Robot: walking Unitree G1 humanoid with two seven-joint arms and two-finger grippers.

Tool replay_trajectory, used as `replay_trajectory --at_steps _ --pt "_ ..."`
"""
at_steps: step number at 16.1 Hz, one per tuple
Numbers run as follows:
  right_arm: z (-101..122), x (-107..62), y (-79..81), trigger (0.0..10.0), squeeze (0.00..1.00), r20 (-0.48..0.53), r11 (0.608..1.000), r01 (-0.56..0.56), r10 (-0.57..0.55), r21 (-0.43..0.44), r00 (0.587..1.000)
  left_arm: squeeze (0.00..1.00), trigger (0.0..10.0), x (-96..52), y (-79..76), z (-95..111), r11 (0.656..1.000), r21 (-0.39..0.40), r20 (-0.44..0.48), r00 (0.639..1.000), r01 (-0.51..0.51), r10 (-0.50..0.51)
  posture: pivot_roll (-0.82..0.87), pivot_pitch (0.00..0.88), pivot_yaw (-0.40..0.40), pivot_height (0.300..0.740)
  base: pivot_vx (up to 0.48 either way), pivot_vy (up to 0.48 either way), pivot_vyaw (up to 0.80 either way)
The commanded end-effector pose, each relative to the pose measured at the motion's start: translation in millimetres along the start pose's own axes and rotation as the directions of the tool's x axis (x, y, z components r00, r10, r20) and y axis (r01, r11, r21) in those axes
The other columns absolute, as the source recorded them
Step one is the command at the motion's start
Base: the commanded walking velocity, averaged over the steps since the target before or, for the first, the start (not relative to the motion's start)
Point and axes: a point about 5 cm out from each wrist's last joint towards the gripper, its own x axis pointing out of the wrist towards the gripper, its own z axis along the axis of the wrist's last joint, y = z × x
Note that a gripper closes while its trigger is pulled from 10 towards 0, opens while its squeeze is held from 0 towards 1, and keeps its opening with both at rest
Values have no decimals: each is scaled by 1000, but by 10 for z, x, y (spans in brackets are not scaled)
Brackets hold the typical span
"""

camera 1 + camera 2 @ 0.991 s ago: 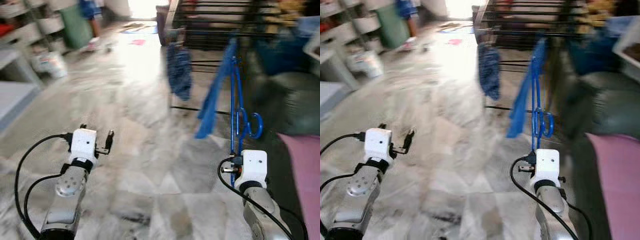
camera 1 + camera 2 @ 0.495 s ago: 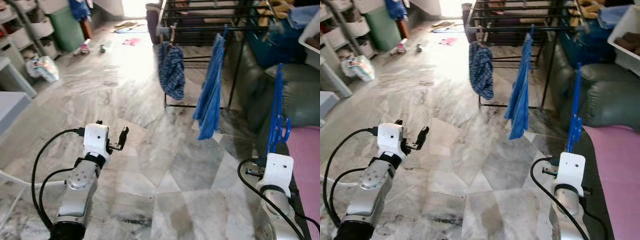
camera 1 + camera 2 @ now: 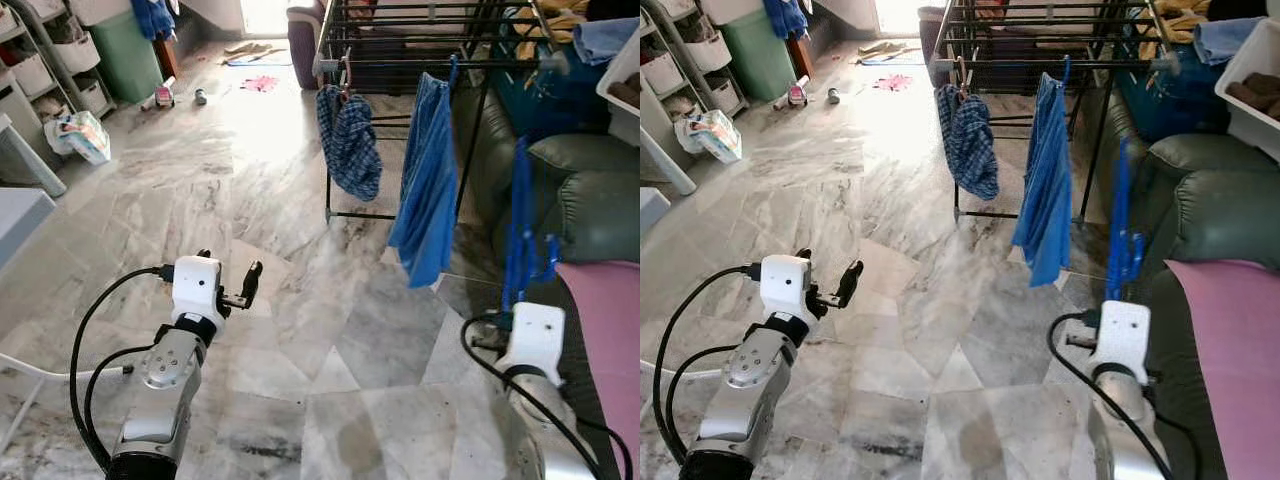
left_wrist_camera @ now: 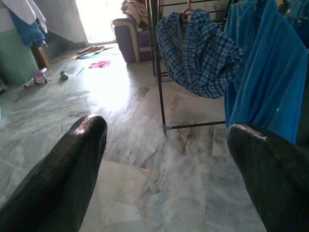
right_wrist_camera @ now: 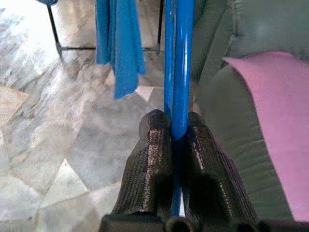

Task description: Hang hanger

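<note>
- The right gripper (image 5: pixel 176 140) is clamping its fingers on the blue hanger (image 5: pixel 178 63), which is standing upright beside the green sofa (image 3: pixel 590 200).
- The hanger's hook is blurring out, hard to trace.
- The left gripper (image 3: pixel 232 283) is hovering spread, empty, facing the drying rack (image 3: pixel 400 60).

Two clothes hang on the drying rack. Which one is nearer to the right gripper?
The plain blue cloth. It hangs closer to the right gripper, which holds the blue hanger; the checked shirt hangs further left.
</note>
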Motion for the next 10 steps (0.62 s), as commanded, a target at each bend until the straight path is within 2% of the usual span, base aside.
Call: replay_trajectory --at_steps 1,10 --pt "-31 -24 -6 10000 0 -20 1000 -1 2 13 1000 0 10000 1 -7 4 1000 -9 -5 1000 14 -14 -53 62 45 740 409 0 0" --pt "-10 13 -7 10000 0 -36 1000 -6 7 6 999 0 10000 37 -114 19 999 -17 3 999 48 -48 -56 64 48 740 462 0 0"
